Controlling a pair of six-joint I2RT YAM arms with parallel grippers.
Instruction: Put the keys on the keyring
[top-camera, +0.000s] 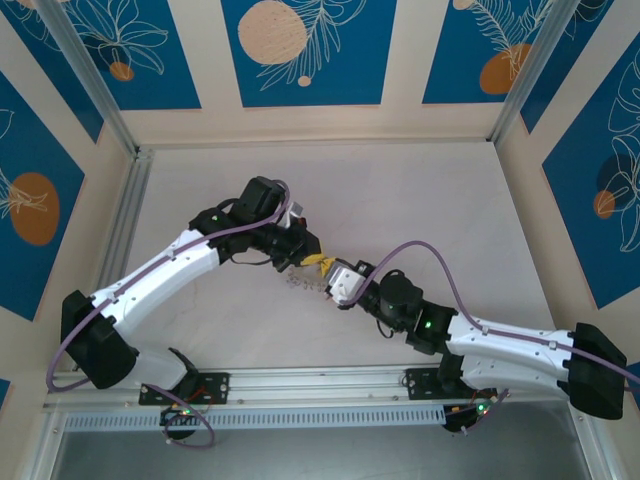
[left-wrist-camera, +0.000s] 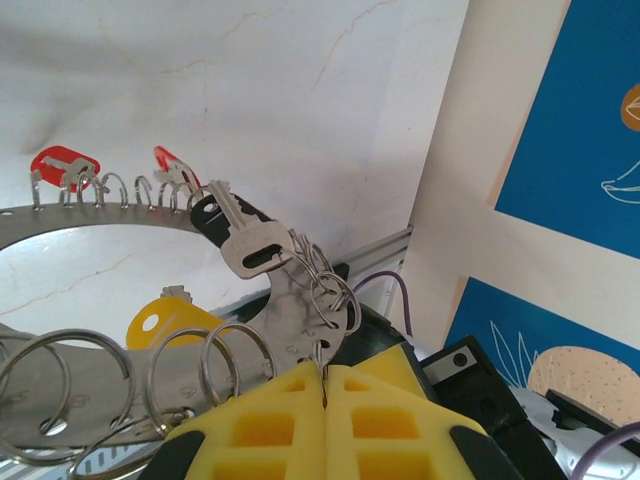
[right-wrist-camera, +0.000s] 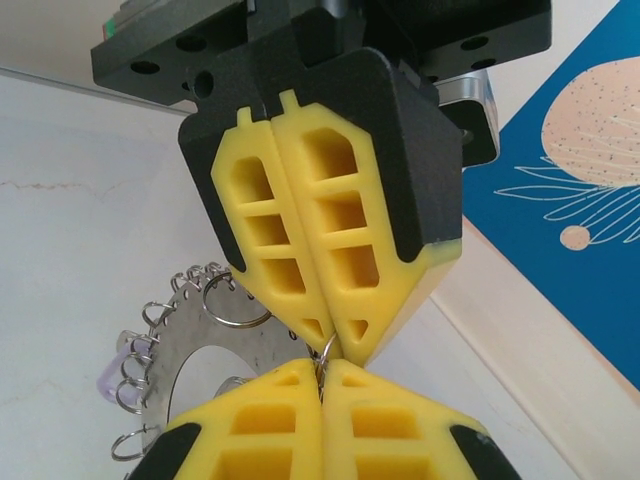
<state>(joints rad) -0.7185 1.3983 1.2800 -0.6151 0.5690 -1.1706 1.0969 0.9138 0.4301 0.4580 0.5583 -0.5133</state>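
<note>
Fingers (left-wrist-camera: 285, 395) of the left gripper (left-wrist-camera: 323, 375), yellow ribbed plastic, are pressed together on the rim of the large flat silver-grey metal keyring (left-wrist-camera: 100, 215); the right gripper (right-wrist-camera: 322, 372) meets them tip to tip there, clamped on one wire loop. A black-headed silver key (left-wrist-camera: 245, 245) and red-headed keys (left-wrist-camera: 60, 165) hang from the ring's loops. Doing this well likely means firm pinches and a slow twist. Both arms reach inward, elbows bent, wrists converging above the ring
</note>
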